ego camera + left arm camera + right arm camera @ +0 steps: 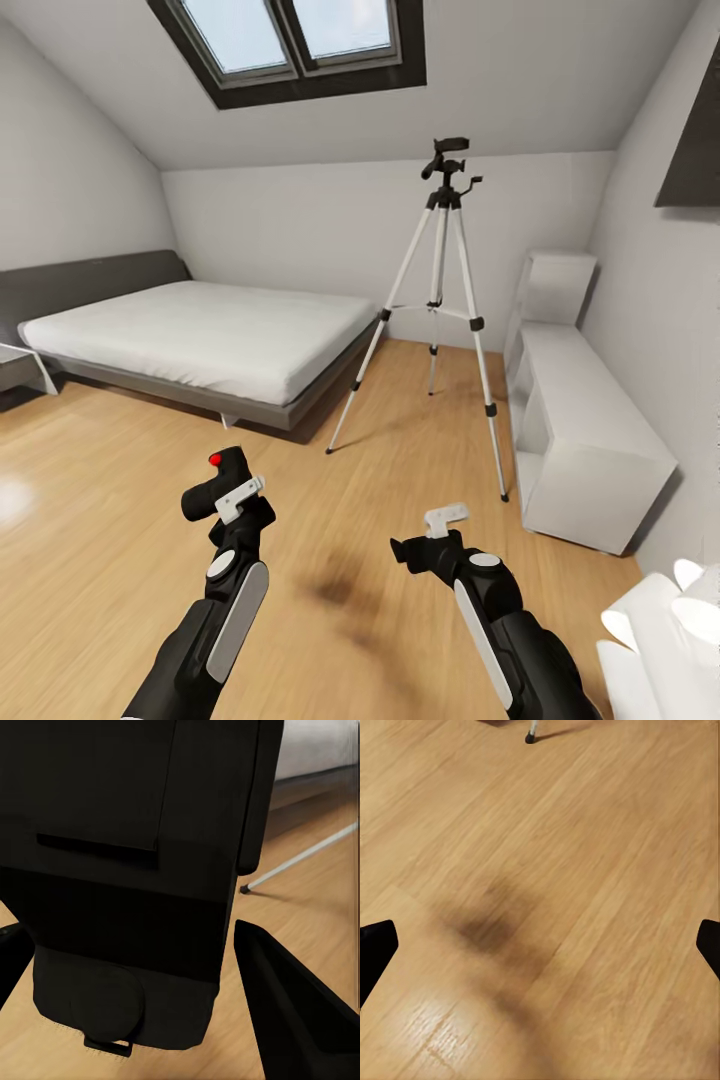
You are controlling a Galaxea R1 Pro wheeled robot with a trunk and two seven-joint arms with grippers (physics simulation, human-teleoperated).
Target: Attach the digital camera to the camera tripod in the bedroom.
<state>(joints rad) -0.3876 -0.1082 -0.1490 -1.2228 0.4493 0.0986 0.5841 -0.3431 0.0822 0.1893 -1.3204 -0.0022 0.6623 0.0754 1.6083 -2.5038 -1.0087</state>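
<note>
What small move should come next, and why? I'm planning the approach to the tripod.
Probably drive the base forward toward the camera tripod. The left gripper holds the digital camera, but the tripod's black head stands high across the wood floor, seemingly beyond reach.

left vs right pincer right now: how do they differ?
Load: the left pincer is shut on the digital camera, red dot up; the right pincer holds nothing.
Jaws: the left fingers close around the camera body; the right fingertips stand wide apart over bare wood floor.
Height: in the head view the left sits a bit higher than the right.
Shared: both point forward toward the camera tripod.
</note>
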